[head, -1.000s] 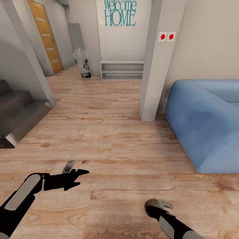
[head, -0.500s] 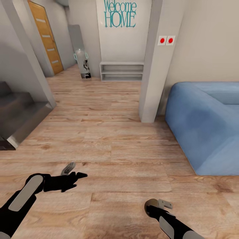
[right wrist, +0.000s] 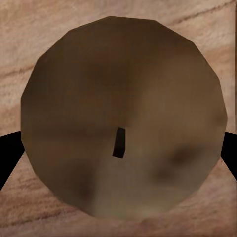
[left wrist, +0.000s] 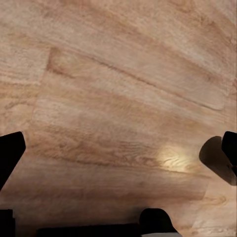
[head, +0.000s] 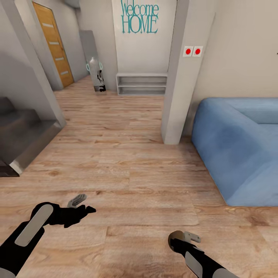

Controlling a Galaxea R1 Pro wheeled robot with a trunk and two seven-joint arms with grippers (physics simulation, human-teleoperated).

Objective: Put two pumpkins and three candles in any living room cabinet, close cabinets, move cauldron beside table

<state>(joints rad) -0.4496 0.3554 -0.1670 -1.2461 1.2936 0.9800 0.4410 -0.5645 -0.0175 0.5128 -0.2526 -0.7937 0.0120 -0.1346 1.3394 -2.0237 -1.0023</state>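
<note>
Carrying a candle across the hall floor

The right claw point(head: 181, 237) is clenched on a candle point(right wrist: 121, 118), wick end facing its wrist camera, held low over the floor point(head: 146, 170) beside the blue sofa point(head: 235, 146). The left claw point(head: 79, 206) hangs released. No cabinet is in sight yet.

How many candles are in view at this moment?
1. A candle sits between the right gripper's fingers, low over the wood floor. The other two candles may be elsewhere, out of frame.
</note>
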